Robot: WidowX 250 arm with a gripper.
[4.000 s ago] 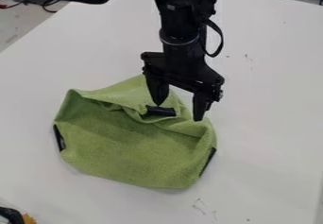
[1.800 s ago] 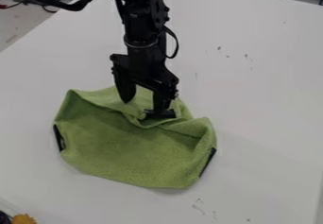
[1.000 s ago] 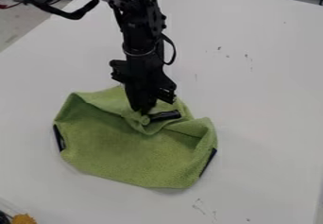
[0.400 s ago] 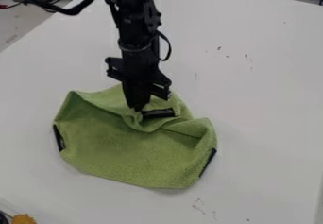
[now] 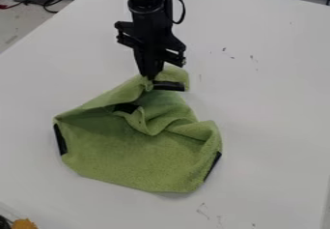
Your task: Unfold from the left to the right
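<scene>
Nearest, low left corner: orange thing, cut off by the edge, identity unclear. Past it, on the white table, the green cloth, left of centre. Near side spread fairly broad; far side bunched, with a ridge of folds across the middle.

Dark strip on the cloth's left rim, another strip on its right rim. Dark patch showing in the fold. Black tab at the raised far corner.

Claw drawn narrow at that corner, fingers together, pinching a bit of cloth just beside the tab. Arm above, at the top edge.

Risks, my reading: the hold looks small, so the cloth could slip out if the folds catch. Near part seems held by its own weight alone; a hard pull might drag the whole cloth over the table instead of opening it. Letting go too soon could drop the corner back onto the ridge. A pull straight away from the near side may miss the left-to-right opening asked for.

Writing: none I can make out on strips or tab. Farthest, upper left: loose cables.
</scene>
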